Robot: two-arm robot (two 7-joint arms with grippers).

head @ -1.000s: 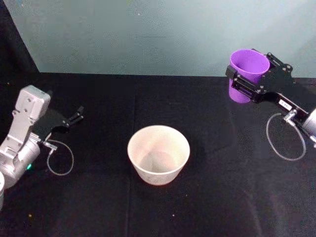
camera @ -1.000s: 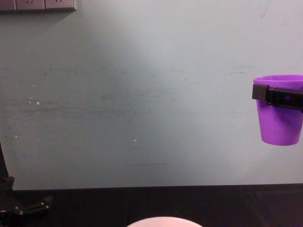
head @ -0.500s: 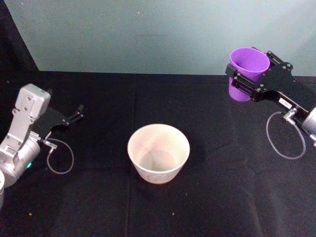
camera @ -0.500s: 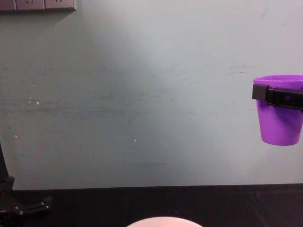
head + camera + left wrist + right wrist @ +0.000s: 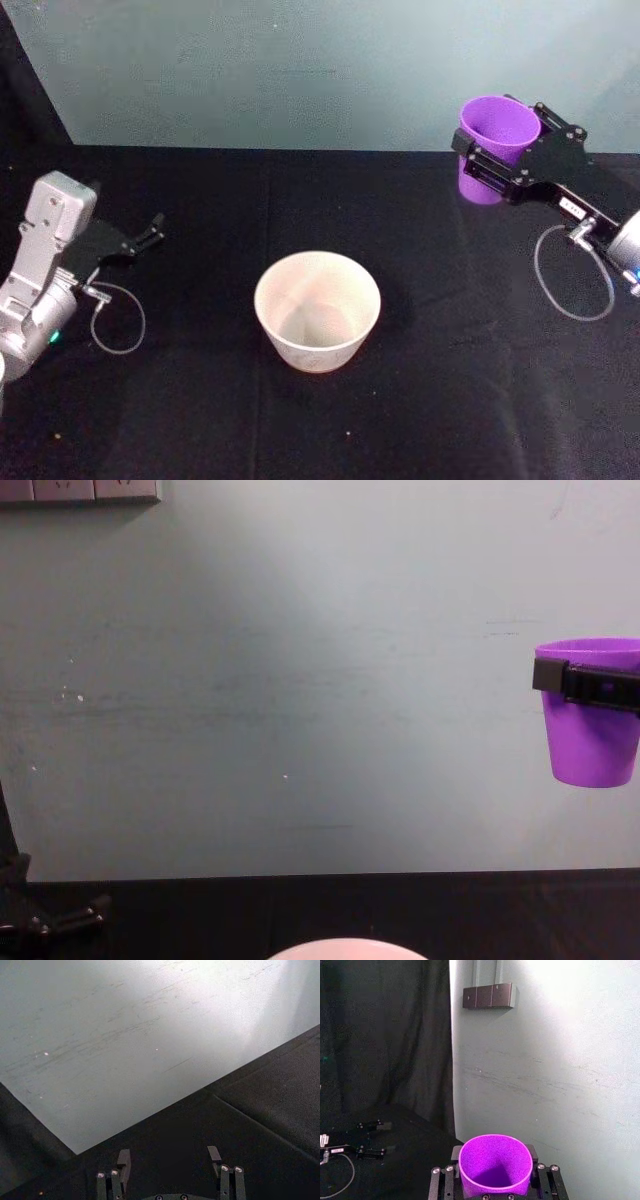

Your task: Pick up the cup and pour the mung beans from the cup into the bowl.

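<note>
The right gripper (image 5: pixel 490 152) is clamping the cup (image 5: pixel 497 125) high by the far-right edge, bare table (image 5: pixel 430 400) lying between it and the bowl (image 5: pixel 300 350) (barely shifted since earlier); the left gripper (image 5: pixel 150 232) is idling, fingers apart.

Lighting: even, moderately bright. Glare: wall (image 5: pixel 210 995) washed white, left wrist view. Table (image 5: pixel 450 400): black, shadows barely discernible. Bowl (image 5: pixel 310 352): interior softly shaded.
</note>
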